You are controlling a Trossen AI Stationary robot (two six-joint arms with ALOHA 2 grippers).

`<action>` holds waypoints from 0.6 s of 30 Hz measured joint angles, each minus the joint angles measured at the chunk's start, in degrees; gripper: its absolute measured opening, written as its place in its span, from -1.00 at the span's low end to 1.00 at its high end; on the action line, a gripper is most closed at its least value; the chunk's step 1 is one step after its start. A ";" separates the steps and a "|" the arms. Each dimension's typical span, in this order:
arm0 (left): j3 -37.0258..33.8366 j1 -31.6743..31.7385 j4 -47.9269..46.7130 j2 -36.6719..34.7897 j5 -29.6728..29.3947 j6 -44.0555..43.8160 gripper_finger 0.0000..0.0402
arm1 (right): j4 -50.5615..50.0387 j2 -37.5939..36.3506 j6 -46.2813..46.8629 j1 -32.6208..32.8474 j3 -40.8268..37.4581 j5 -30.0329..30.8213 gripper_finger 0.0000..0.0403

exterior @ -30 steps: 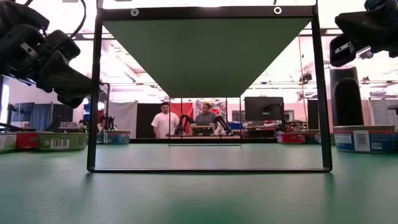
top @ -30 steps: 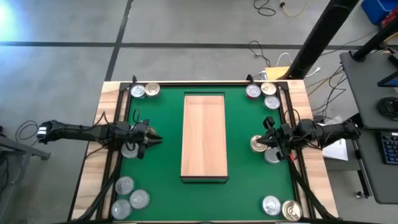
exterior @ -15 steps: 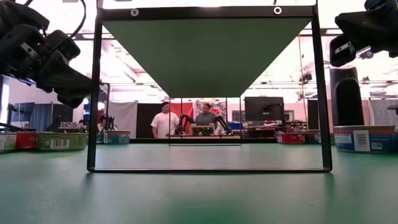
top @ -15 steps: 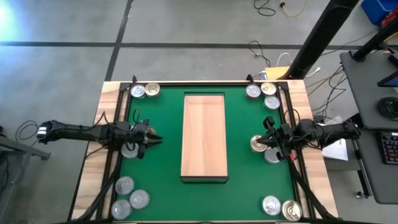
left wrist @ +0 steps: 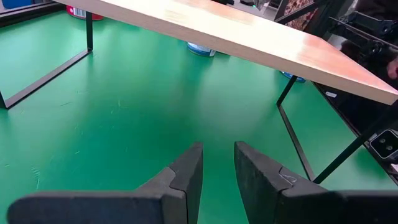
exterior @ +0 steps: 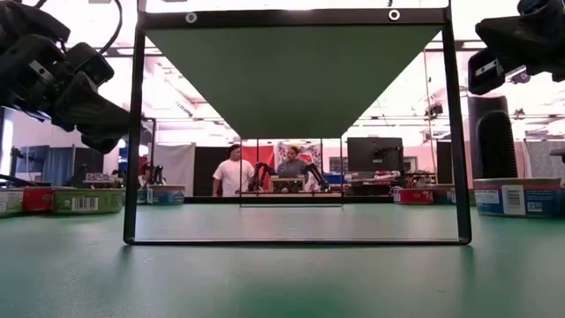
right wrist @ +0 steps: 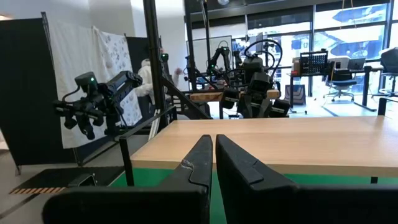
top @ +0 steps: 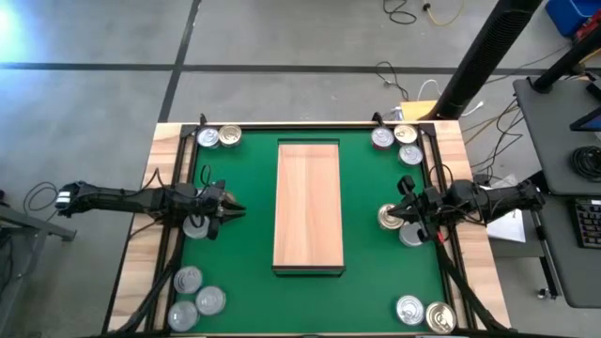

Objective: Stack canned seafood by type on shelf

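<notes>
Long light-wood shelf (top: 307, 206), centre frame, bare; short round silver- and gold-topped metal tins (top: 198, 292) clustered at mat corners; left gripper (top: 232, 210) slightly parted, empty; right gripper (top: 392, 214) closed, empty: should open wide before descending squarely over one tin.

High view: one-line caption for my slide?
Empty shelf mid-table, tins clustered at the corners, both arms waiting at the sides.

Shelf (top: 307, 205) stands mid-table; tins (top: 217, 137) cluster at the table's (top: 244, 235) four corners; arms reach in from either side.
</notes>
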 joint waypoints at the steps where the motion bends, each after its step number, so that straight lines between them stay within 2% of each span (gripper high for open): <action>1: 0.00 -0.01 0.01 -0.02 0.01 0.01 -0.61 | 0.00 0.00 0.00 0.00 0.00 0.00 -0.94; 14: 0.00 0.00 0.00 -0.02 -0.01 -0.01 -0.61 | 0.43 0.00 0.44 0.00 0.00 -0.24 -0.94; 16: 0.00 -0.01 0.01 -0.01 0.01 -0.01 -0.61 | 0.63 0.00 6.82 0.00 0.14 0.05 -0.94; 18: 0.00 -0.01 0.01 -0.02 0.01 -0.01 -0.61 | -2.80 0.78 14.96 0.02 1.33 3.12 -0.94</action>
